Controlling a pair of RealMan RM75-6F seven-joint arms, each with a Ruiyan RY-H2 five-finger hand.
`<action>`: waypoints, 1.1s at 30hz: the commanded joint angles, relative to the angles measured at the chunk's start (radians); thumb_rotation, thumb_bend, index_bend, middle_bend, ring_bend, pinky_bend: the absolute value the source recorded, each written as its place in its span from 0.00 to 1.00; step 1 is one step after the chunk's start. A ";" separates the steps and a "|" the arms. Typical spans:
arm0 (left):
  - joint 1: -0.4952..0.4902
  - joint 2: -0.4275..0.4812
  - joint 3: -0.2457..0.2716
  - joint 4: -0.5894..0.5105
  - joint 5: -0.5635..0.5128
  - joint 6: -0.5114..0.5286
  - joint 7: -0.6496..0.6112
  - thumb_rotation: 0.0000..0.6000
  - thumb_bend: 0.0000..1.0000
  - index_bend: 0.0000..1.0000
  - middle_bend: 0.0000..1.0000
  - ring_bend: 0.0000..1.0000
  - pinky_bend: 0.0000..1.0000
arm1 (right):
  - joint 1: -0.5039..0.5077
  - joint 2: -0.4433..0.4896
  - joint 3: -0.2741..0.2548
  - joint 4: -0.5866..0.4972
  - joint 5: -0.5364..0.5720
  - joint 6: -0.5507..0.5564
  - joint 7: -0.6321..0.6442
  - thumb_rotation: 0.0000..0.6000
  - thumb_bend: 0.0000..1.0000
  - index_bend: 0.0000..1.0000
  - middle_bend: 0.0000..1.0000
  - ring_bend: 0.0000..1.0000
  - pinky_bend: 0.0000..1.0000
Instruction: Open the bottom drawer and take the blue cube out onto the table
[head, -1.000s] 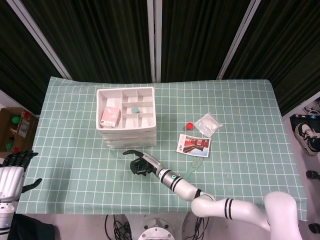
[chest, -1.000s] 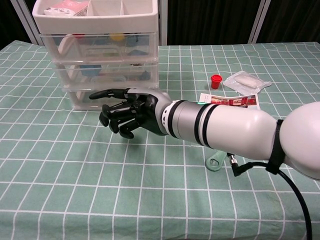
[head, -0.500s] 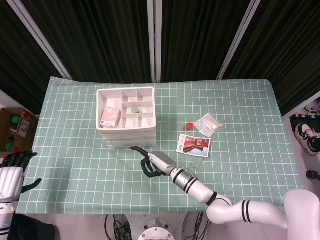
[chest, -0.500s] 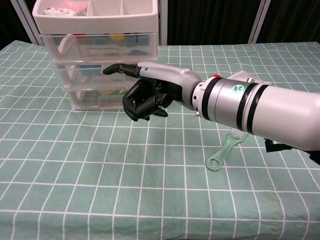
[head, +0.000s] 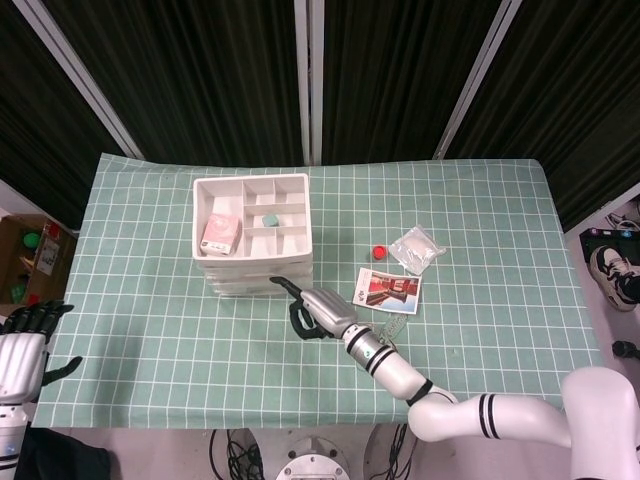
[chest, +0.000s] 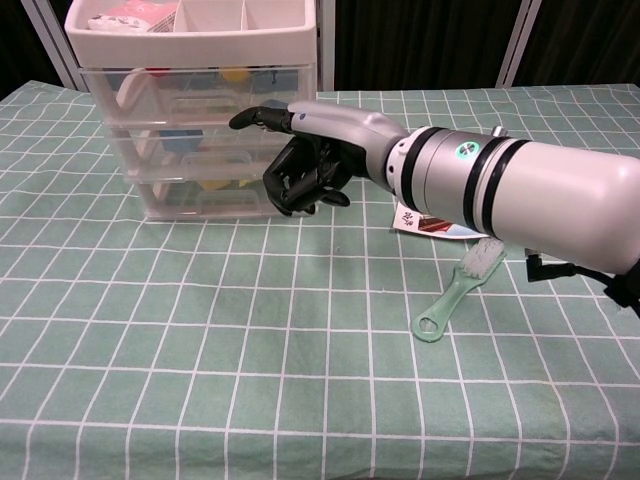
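The white drawer unit (head: 252, 235) stands at the table's back left, with three clear drawers stacked under an open tray. Its bottom drawer (chest: 190, 192) is closed. Through the clear fronts I see coloured shapes, among them a blue one (chest: 180, 143) in the middle drawer, but I cannot pick out the blue cube for certain. My right hand (chest: 305, 165) is at the right part of the lower drawer fronts, most fingers curled in and one long finger (chest: 255, 117) stretched left along the middle drawer. It holds nothing visible. The right hand (head: 315, 310) lies just before the unit. My left hand (head: 28, 335) hangs off the table's left edge, holding nothing.
A green brush-like tool (chest: 455, 290) lies on the cloth under my right forearm. A printed card (head: 387, 288), a red cap (head: 379, 251) and a small plastic bag (head: 416, 249) lie right of the drawers. The top tray holds a pink box (head: 221, 232) and a teal piece (head: 268, 220).
My right hand has moved from above the cloth in front of the unit forward and right to the drawer fronts, turning so its curled fingers face the lower drawers. The left hand has stayed still.
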 joint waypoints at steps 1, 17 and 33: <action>-0.002 -0.001 -0.001 0.003 0.000 -0.002 0.000 1.00 0.05 0.24 0.21 0.18 0.20 | 0.010 -0.004 0.003 0.010 0.016 -0.005 0.001 1.00 0.61 0.04 0.65 0.69 0.86; -0.002 -0.008 0.000 0.013 -0.004 -0.007 -0.008 1.00 0.05 0.24 0.20 0.18 0.20 | 0.073 -0.026 0.010 0.069 0.106 -0.041 -0.009 1.00 0.61 0.05 0.65 0.69 0.86; 0.001 -0.010 0.001 0.014 -0.004 -0.001 -0.008 1.00 0.05 0.24 0.21 0.18 0.20 | 0.079 0.103 0.003 -0.060 0.191 -0.126 0.046 1.00 0.61 0.28 0.67 0.70 0.88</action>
